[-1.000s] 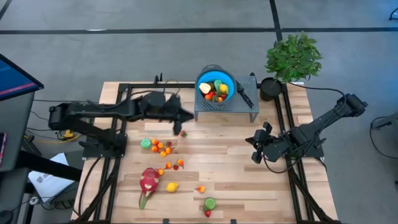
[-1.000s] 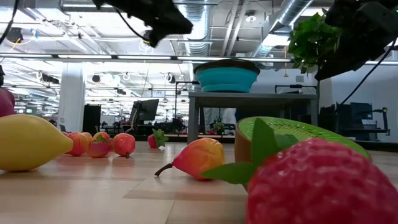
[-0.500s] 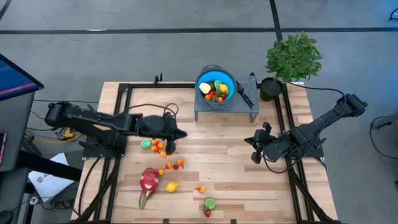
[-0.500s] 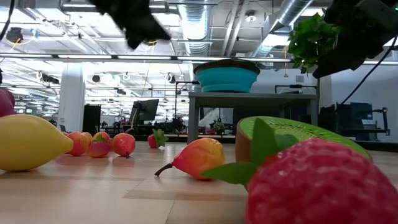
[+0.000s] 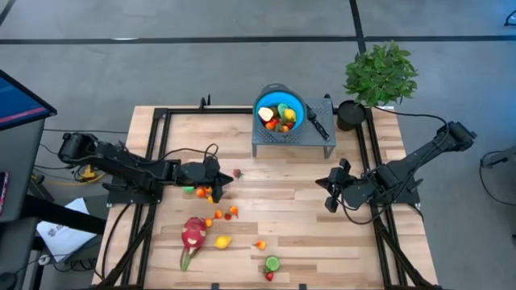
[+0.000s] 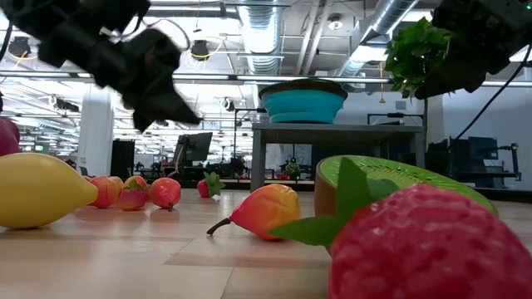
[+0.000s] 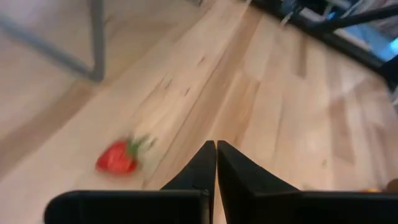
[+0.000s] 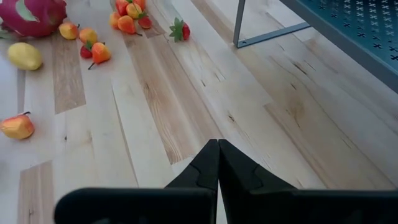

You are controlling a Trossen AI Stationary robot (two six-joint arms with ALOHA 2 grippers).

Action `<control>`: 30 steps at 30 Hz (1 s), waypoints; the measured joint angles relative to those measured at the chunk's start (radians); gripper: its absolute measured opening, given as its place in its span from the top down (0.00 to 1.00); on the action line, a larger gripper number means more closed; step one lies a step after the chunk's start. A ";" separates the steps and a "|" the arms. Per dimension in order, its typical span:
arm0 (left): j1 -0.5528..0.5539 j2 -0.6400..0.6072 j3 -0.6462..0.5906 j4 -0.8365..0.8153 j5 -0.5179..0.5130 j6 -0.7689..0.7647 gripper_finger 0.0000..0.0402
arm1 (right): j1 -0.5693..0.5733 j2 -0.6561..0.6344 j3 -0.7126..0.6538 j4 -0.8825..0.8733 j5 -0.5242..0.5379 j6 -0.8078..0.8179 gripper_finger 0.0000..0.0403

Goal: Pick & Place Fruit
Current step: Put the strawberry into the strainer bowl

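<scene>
Beside the small red toy strawberry [image 7: 116, 158] on the pale wooden tabletop [image 5: 282, 197]: left gripper [image 5: 216, 187], jaws pressed together, empty. Well apart: right gripper [image 5: 329, 184], likewise closed.

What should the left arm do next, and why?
Probably open the left gripper: its fingers are pressed together with nothing between them, so it holds no fruit. It hangs over the cluster of small fruits, and a strawberry lies loose on the table just ahead. Opened, it could lower onto one. The right gripper waits, shut.
</scene>
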 joint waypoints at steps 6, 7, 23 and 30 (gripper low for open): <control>0.000 0.000 -0.048 0.014 0.001 -0.076 0.98 | 0.000 0.000 0.000 0.000 0.000 0.000 1.00; 0.000 0.000 -0.050 0.014 0.004 -0.070 0.98 | 0.000 0.000 0.000 0.000 0.000 0.000 1.00; 0.001 0.000 -0.050 0.011 0.002 0.058 0.40 | 0.000 0.000 0.000 0.000 0.000 0.000 1.00; 0.001 0.000 -0.050 0.010 0.033 0.207 0.18 | 0.000 0.000 0.000 0.000 0.000 0.000 1.00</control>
